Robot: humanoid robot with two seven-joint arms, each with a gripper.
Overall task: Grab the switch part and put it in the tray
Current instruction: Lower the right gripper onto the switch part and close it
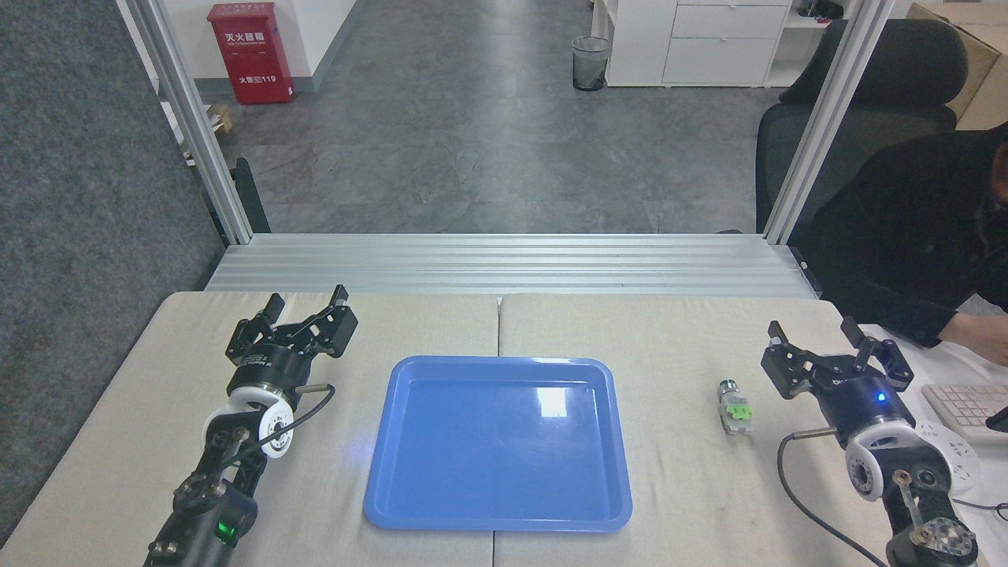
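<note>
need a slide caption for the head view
Both open grippers, left and right, hover above the table; the switch part lies right of the empty blue tray.

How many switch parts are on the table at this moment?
1. The switch part lies on the cloth to the right of the tray, which holds nothing, and left of the right gripper. None seems hidden.

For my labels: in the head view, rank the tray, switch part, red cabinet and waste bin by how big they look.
1. tray
2. red cabinet
3. waste bin
4. switch part
Cabinet and bin stand far back, so only apparent size.
</note>
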